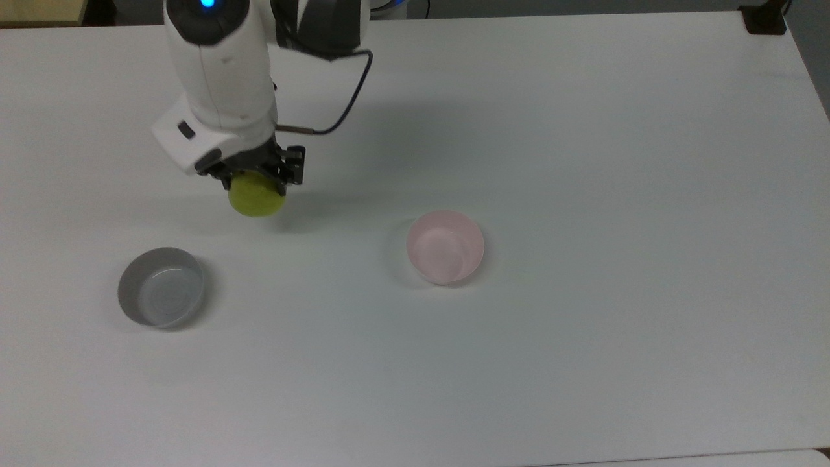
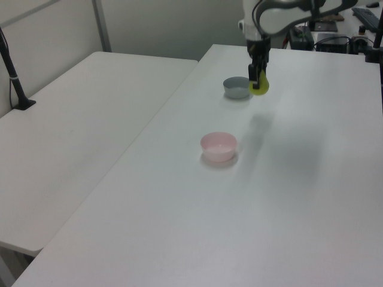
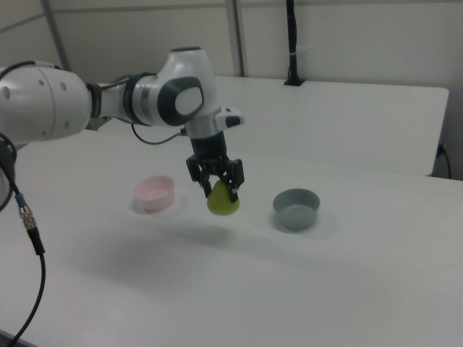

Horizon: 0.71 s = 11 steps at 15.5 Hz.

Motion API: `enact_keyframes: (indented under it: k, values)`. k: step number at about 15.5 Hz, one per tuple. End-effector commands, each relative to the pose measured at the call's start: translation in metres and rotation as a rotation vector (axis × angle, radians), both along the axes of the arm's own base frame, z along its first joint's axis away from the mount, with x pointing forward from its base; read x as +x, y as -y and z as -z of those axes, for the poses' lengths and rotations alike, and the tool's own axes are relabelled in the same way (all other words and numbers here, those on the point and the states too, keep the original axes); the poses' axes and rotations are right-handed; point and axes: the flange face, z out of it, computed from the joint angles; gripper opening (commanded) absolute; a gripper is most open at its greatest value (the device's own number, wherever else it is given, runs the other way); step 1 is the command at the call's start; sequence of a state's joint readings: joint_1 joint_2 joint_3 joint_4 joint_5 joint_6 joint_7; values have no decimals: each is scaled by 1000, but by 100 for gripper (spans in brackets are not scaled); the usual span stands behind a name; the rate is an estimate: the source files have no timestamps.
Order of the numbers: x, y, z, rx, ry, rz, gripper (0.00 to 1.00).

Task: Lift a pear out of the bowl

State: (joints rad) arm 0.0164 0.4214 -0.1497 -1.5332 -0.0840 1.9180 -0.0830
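The yellow-green pear [image 1: 257, 196] [image 2: 260, 86] [image 3: 223, 202] hangs in the air above the white table, with my gripper [image 1: 254, 178] [image 2: 256, 76] [image 3: 218, 187] shut on its upper part. The pale pink bowl [image 1: 445, 246] [image 2: 218, 146] [image 3: 155, 192] stands empty on the table, well to the top view's right of the pear. In the right view the pear hangs between the pink bowl and the grey bowl [image 3: 296, 207], clear of the table top.
A grey bowl [image 1: 161, 287] [image 2: 237, 87] stands empty at the top view's lower left, a little below and left of the held pear. The arm's black cable [image 1: 343, 110] loops behind the wrist. A black post [image 2: 13, 75] rises from a neighbouring table.
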Motion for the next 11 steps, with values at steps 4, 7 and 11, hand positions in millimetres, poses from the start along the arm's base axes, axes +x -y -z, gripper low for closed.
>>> enact_keyframes:
  k: [4, 7, 11]
  values:
    - [14, -12, 63, -24, -25, -6, 56]
    - [13, -11, 64, -23, -30, -3, 72]
    - [10, -9, 52, -20, -33, -2, 100]
